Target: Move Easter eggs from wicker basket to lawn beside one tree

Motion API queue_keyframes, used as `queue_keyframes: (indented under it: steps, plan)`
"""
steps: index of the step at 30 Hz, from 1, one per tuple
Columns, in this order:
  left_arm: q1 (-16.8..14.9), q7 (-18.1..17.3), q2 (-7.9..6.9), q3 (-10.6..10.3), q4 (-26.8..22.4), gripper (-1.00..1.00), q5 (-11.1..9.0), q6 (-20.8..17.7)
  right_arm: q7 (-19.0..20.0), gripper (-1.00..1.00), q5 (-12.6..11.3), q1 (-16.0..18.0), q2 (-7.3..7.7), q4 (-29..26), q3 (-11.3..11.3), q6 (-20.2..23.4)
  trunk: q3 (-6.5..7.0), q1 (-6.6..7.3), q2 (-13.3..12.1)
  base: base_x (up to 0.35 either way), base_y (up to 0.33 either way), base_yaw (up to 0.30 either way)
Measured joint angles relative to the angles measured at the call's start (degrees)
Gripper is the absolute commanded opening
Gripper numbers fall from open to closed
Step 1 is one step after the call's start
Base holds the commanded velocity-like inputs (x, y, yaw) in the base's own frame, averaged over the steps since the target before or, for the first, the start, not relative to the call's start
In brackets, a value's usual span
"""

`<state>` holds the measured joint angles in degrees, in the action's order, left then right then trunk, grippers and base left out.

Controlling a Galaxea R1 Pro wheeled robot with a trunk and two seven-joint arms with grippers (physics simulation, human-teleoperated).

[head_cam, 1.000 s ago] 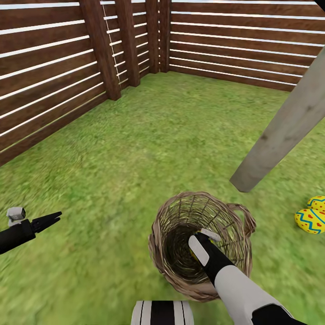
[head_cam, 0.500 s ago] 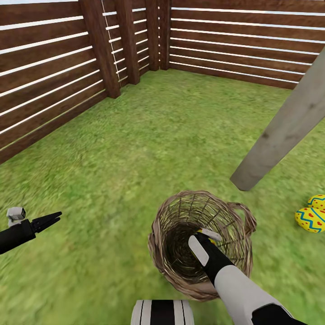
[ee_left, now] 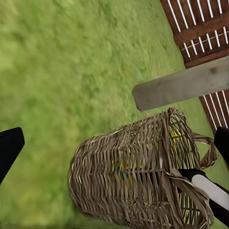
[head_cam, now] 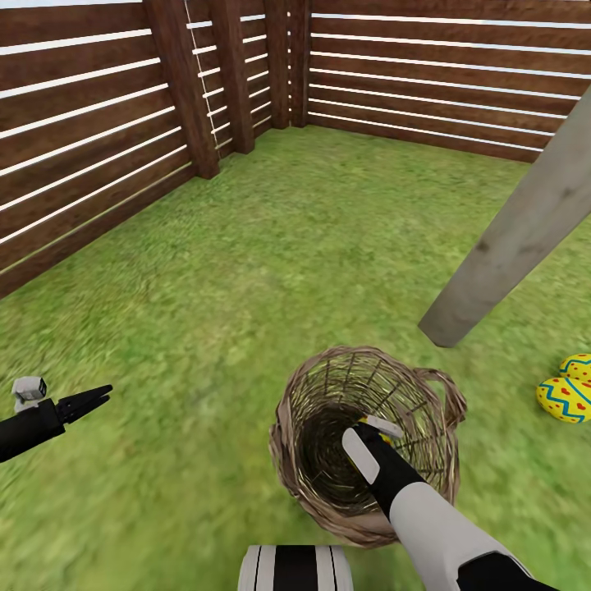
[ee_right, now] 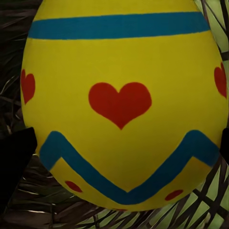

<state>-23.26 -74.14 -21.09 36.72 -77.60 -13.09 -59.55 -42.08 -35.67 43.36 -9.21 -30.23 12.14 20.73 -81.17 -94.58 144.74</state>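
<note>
The wicker basket (head_cam: 328, 484) stands on the lawn (head_cam: 246, 271) just in front of me. My right gripper (head_cam: 373, 428) reaches down inside it. In the right wrist view my right gripper (ee_right: 121, 152) is shut on an Easter egg (ee_right: 119, 62), yellow with a blue zigzag and red hearts, with a dark finger at each side. Through the basket weave (ee_left: 109, 195) that egg (ee_left: 121, 169) shows faintly. Two more Easter eggs (head_cam: 565, 400) (head_cam: 578, 366) lie on the grass right of the tree trunk (head_cam: 517, 238). My left gripper (head_cam: 89, 401) hovers open, far left of the basket.
A brown slatted fence (head_cam: 98, 131) closes the garden on the left and at the back, with thick posts (head_cam: 185, 90) at the corner. The leaning grey-beige trunk rises just behind the basket's right side. Open grass lies between the basket and the fence.
A sliver of yellow egg still shows at my right gripper inside the basket, as it did a second ago. The view shifted slightly; the left arm is still.
</note>
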Motion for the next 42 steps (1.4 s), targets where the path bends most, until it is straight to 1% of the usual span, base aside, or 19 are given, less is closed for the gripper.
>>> queue_keyframes:
  steps: [21, 23, 24, 26, 30, 33, 34, 36, 37, 39, 41, 42]
  plan:
    - [0.00, -0.01, 0.00, 0.00, 0.01, 1.00, 0.00, 0.00, -0.03, -1.00, 0.03, -0.01, 0.00, 0.00, -0.04, 0.06, 0.00, 0.00, 0.00, 0.000, 0.000, 0.000]
    - [-0.01, -0.02, 0.00, 0.00, 0.00, 1.00, -0.02, 0.00, 1.56, -1.00, -0.87, -0.05, 0.03, 0.01, -0.07, -0.22, 0.42, 0.04, -0.03, 0.000, 0.000, 0.000]
    - [-0.01, 0.00, 0.00, -0.01, 0.03, 1.00, -0.01, 0.00, 1.69, -1.00, -1.41, -0.05, 0.02, 0.00, -0.07, -0.49, 0.64, 0.06, -0.04, 0.000, 0.000, 0.000]
    - [-0.01, 0.00, 0.00, -0.02, 0.02, 1.00, 0.00, 0.00, 1.70, -1.00, -1.44, -0.06, 0.02, 0.00, -0.07, -0.50, 0.65, 0.06, -0.05, 0.000, 0.000, 0.000]
    - [-0.01, -0.01, 0.00, -0.08, 0.00, 1.00, -0.01, 0.00, 1.73, -1.00, -1.48, -0.05, -0.01, 0.01, -0.07, -0.37, 1.53, 0.17, -0.10, 0.000, 0.000, 0.000]
    - [-0.01, 0.00, 0.00, -0.09, 0.02, 1.00, -0.01, 0.00, 1.96, -1.00, -1.68, 0.02, -0.05, 2.31, -0.38, 0.14, 2.19, 0.24, -0.14, 0.000, 0.000, 0.000]
    - [-0.01, 0.02, 0.00, -0.10, 0.01, 1.00, -0.01, 0.00, 2.33, -1.00, -1.74, 0.07, -0.09, 2.94, -0.52, 0.84, 2.42, 0.27, -0.15, 0.000, 0.000, 0.000]
    - [-0.01, 0.01, 0.00, -0.10, 0.00, 1.00, -0.01, 0.00, 3.28, -1.00, -1.87, 0.11, -0.16, 3.33, -0.70, 5.50, 2.86, 0.32, -0.18, 0.000, 0.000, 0.000]
    - [-0.01, 0.00, 0.00, -0.10, 0.01, 1.00, 0.01, 0.00, 3.58, -1.00, -1.97, 0.12, -0.22, 3.33, -0.75, 6.74, 3.08, 0.35, -0.19, 0.000, 0.000, 0.000]
    - [-0.01, 0.05, 0.00, -0.16, 0.04, 1.00, 0.06, 0.00, 3.90, -1.00, -2.21, 0.12, -0.24, 3.28, -0.81, 7.88, 3.53, 0.40, -0.22, 0.000, 0.000, 0.000]
    - [-0.01, 0.06, 0.00, -0.18, 0.02, 1.00, 0.07, 0.00, 4.52, -1.00, -2.29, 0.12, -0.36, 3.25, -0.83, 8.10, 3.97, 0.45, -0.25, 0.000, 0.000, 0.000]
    - [-0.01, 0.06, 0.00, -0.18, 0.04, 1.00, 0.09, 0.00, 5.25, -1.00, -2.31, 0.12, -0.43, 3.25, -0.83, 8.12, 3.98, 0.45, -0.25, 0.000, 0.000, 0.000]
